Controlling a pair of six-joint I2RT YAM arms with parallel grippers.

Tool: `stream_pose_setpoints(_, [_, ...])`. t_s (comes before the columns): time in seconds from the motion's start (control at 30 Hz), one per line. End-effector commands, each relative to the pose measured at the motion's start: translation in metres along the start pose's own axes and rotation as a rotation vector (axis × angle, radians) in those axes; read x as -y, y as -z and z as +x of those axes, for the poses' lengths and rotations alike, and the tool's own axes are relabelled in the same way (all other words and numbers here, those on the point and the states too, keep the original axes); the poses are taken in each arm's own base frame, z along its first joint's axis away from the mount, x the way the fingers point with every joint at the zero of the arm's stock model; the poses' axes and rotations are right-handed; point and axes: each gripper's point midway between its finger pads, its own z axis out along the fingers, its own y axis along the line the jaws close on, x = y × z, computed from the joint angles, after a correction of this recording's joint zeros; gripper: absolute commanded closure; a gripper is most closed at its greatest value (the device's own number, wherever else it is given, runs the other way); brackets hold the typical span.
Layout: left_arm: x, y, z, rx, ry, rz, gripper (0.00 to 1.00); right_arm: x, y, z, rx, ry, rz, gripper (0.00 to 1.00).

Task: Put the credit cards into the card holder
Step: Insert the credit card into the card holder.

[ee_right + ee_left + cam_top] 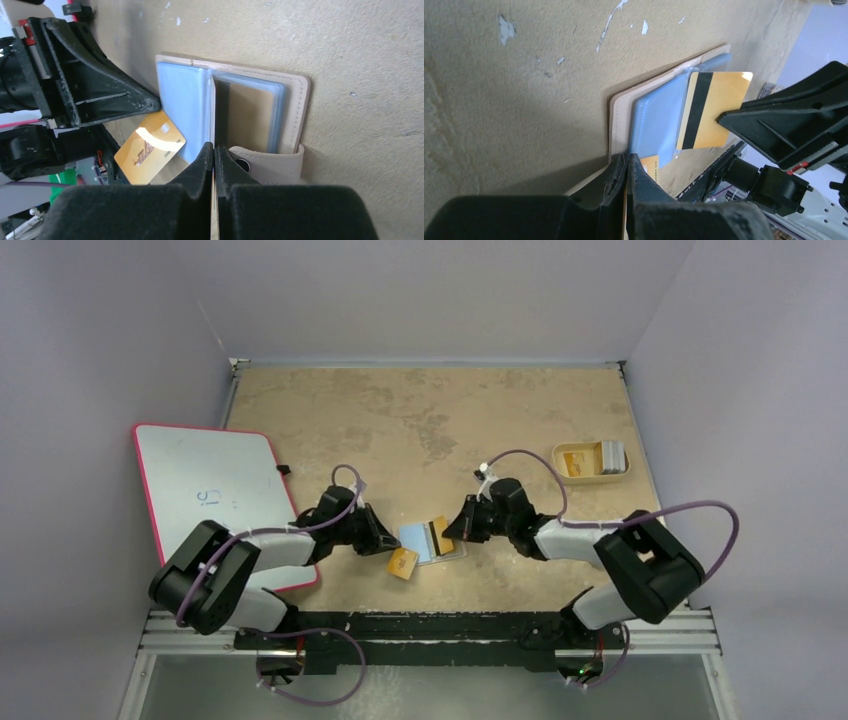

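Observation:
The card holder lies open near the front middle of the table, its light-blue lining up, tan rim around it. My right gripper is shut on a gold credit card with a black stripe. That card's far edge reaches into the blue sleeves. My left gripper is shut on a second gold credit card, held just off the holder's near-left corner.
A shallow tan tray at the back right holds pale grey cards and a gold one. A white board with a pink edge lies at the left, beside the left arm. The holder's snap flap sits next to my right fingers.

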Motion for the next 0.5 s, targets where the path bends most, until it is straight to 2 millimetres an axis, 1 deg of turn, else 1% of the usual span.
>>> stream_pose_setpoints(0.0, [-0.009,-0.002,0.006,-0.053,-0.032,-0.037,1.00,-0.007,-0.009,-0.004,0.026,0.013,-0.063,1.00])
stream_pose_setpoints(0.27, [-0.022,-0.008,0.011,-0.082,-0.025,-0.080,1.00,-0.005,-0.015,0.006,-0.002,0.011,-0.074,1.00])
stream_pose_setpoints(0.47, [-0.024,-0.009,0.008,-0.067,-0.023,-0.092,1.00,0.000,-0.017,0.013,-0.022,0.010,-0.077,1.00])
